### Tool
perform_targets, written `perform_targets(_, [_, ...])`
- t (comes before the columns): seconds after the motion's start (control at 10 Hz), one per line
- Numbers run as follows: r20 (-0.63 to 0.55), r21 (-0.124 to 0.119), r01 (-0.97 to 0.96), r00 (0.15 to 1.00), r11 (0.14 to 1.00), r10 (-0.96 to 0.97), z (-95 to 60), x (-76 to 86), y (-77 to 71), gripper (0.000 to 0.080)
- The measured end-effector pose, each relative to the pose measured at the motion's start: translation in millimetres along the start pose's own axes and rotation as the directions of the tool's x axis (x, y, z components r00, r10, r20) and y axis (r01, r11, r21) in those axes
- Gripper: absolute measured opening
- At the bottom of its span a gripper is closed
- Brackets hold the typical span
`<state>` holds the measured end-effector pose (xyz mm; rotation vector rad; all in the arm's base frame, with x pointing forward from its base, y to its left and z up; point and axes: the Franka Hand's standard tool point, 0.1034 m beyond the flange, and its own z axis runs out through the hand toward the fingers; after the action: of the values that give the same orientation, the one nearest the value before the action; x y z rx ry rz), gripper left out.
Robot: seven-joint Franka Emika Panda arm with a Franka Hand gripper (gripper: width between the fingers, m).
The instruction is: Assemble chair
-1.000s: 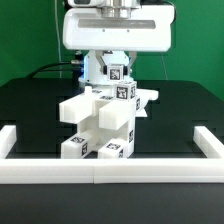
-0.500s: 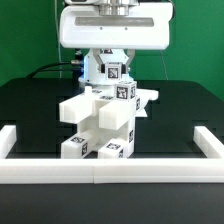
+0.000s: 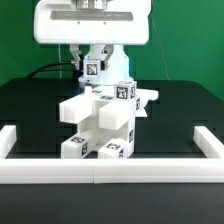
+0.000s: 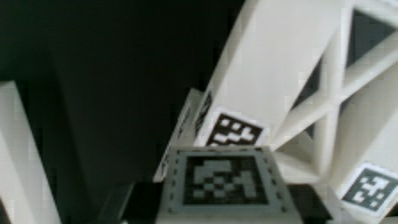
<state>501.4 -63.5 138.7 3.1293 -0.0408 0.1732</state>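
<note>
The partly built chair (image 3: 100,125) stands in the middle of the black table, a stack of chunky white blocks with square tags on the front and top. Just behind and above it hangs my gripper (image 3: 93,72), shut on a small white tagged chair part (image 3: 92,69). In the wrist view that part's tag (image 4: 221,176) sits between my dark fingers (image 4: 143,196), and my gripper (image 4: 222,198) is close over the chair's white struts (image 4: 294,90), which carry two more tags. How long the held part is stays hidden.
A long white border rail (image 3: 100,170) runs along the table's front and turns back at both ends (image 3: 10,140) (image 3: 206,140). A flat white piece (image 3: 148,97) juts out behind the chair on the exterior view's right. Cables (image 3: 55,68) lie at the back.
My arm has shifted toward the exterior view's left, carrying the small tagged part with it. The chair stack has not moved.
</note>
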Motion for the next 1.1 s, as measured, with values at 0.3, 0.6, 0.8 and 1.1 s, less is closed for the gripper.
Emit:
perform_targets(0.3, [0.002, 0.0, -0.001, 1.0, 1.0, 0.001, 1.0, -1.2, -0.6, 0.0282])
perform_targets(0.6, [-0.001, -0.006, 0.017, 1.0, 1.0, -0.017, 1.0, 1.4, 3.7, 0.0282])
perform_targets(0.8, [-0.009, -0.015, 0.03, 1.0, 0.999, -0.03, 0.8, 10.0, 1.8, 0.0282])
perform_targets(1.1, [-0.009, -0.026, 0.061, 0.998, 0.998, -0.061, 2.3, 16.6, 2.9, 0.0282])
